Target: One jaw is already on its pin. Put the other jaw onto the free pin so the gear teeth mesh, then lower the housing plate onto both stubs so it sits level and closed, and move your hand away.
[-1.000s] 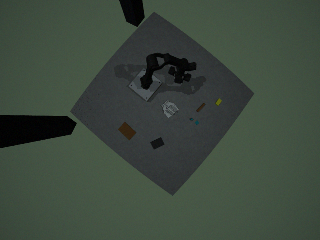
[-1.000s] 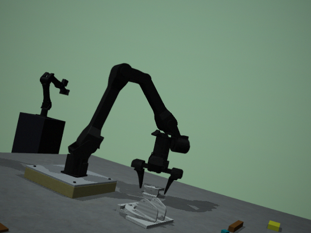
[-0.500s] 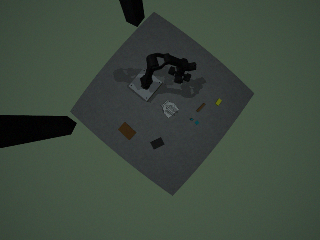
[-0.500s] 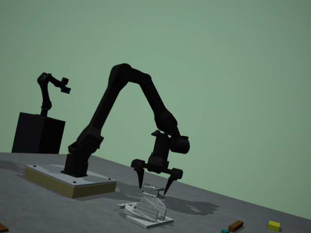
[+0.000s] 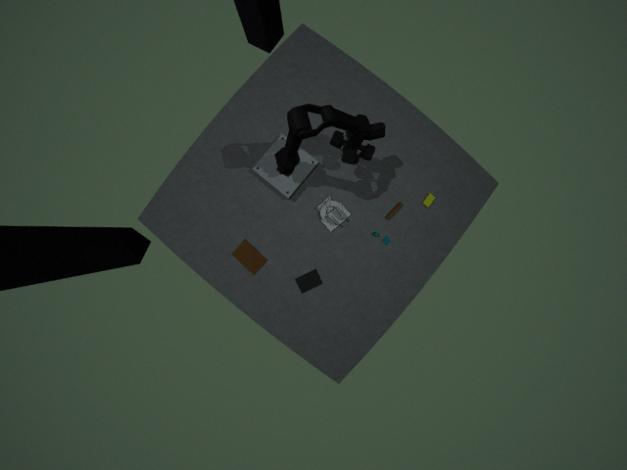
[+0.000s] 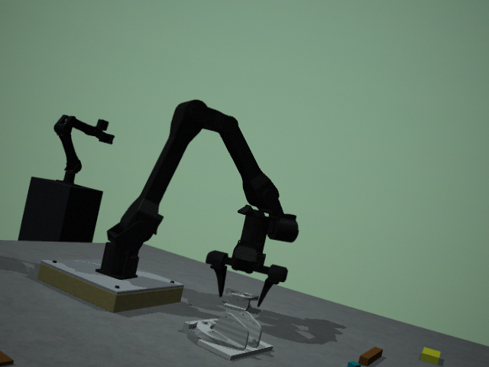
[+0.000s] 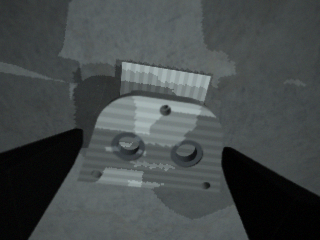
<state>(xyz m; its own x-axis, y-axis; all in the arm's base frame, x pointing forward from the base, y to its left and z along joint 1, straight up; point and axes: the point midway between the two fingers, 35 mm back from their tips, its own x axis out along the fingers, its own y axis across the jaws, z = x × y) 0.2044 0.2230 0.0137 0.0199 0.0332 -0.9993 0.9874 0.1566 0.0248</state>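
Observation:
My gripper (image 5: 352,146) (image 6: 239,300) (image 7: 155,144) is open and empty, its fingers pointing down. The pale housing plate (image 6: 241,293) (image 7: 159,125) shows between and beyond the fingertips in the wrist view, with two round rings and three small holes. A ribbed pale piece (image 7: 165,82) shows at its far edge. The plate is hidden under the gripper in the top view. The white base assembly (image 5: 333,213) (image 6: 252,350) lies apart from the gripper, with two upright curved plates (image 6: 231,329) (image 6: 253,326) on it. Which parts are the jaws, their pins and the gear mesh cannot be told.
Away from the assembly are an orange-brown slab (image 5: 249,257), a dark block (image 5: 309,280), a brown bar (image 5: 394,210) (image 6: 370,355), a yellow block (image 5: 428,200) (image 6: 430,355) and two small teal pieces (image 5: 375,234) (image 5: 386,240). Another arm (image 6: 69,146) stands in the background.

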